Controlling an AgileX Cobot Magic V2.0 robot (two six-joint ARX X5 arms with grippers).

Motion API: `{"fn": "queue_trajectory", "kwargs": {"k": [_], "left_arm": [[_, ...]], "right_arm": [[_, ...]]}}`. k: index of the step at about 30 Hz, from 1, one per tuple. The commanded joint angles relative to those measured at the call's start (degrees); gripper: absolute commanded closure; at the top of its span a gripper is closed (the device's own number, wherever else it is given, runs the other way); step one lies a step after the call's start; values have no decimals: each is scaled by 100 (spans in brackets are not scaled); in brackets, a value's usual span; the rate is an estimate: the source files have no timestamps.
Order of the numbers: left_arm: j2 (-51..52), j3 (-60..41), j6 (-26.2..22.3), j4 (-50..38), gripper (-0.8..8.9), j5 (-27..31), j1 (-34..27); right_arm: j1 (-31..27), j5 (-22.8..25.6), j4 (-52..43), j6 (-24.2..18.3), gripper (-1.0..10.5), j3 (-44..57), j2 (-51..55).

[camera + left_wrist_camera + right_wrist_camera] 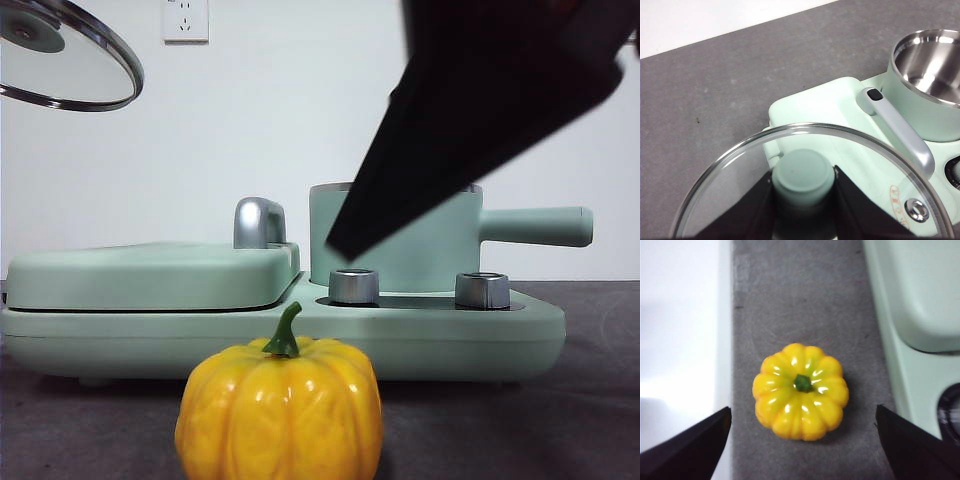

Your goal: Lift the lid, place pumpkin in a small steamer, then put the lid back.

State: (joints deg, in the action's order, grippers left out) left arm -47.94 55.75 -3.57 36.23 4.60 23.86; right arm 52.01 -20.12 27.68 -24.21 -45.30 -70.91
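The lid, clear glass with a steel rim, hangs tilted high at the left in the front view. My left gripper is shut on its mint-green knob. The small steamer stands uncovered at the back right of the base, its steel inside bare and its long handle pointing right. The yellow-orange pumpkin sits on the grey mat in front of the base. My right gripper hovers above the pumpkin, open wide and not touching it. In the front view its black jaw crosses in front of the steamer.
A mint-green base unit carries a wide flat cover with a chrome handle on its left half. Two steel knobs stand before the steamer. The mat's edge runs close beside the pumpkin.
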Motion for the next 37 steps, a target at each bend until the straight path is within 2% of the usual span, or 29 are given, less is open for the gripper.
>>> {"fn": "queue_trajectory", "kwargs": {"k": [1, 12, 15, 19, 30, 37], "left_arm": [[4, 79, 17, -153, 802, 17, -2], [4, 79, -26, -151, 802, 20, -2], [4, 79, -42, -151, 802, 20, -13], [4, 79, -48, -151, 802, 20, -66], [2, 79, -68, -153, 802, 20, -109], [2, 79, -68, -153, 802, 20, -109]], "right_arm": [[153, 114, -157, -50, 486, -109, -315], [236, 107, -654, -44, 480, -109, -1285], [236, 107, -645, 74, 484, -109, -1484], [251, 52, -518, 592, 536, -120, -1403], [216, 79, 162, 2090, 537, -153, -87], [48, 612, 1423, 3191, 537, -511, 647]]}}
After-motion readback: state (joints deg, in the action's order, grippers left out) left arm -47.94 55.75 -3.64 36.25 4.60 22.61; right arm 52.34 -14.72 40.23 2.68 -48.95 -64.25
